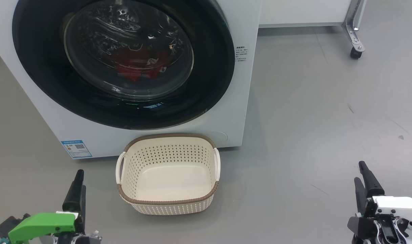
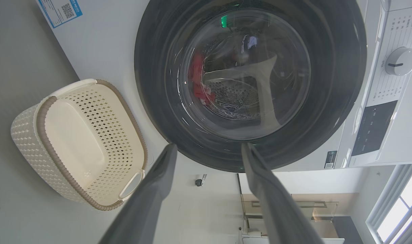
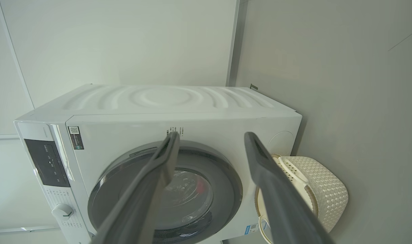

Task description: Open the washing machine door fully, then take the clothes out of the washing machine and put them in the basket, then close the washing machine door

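Note:
The washing machine stands ahead with the washing machine door shut flat against its front. Red clothes lie in the drum behind the glass, partly veiled by reflections, and show again as clothes in the left wrist view. On the floor right before the machine sits the cream basket with nothing in it. My left gripper is low at the left of the basket, open and holding nothing. My right gripper is far off to the right, open too. In the wrist views the left gripper and the right gripper point at the door from a distance.
A metal leg on a castor stands on the grey floor at the back right, beside a white panel. A blue label sticker marks the machine's lower left corner. A control knob sits on the machine's panel.

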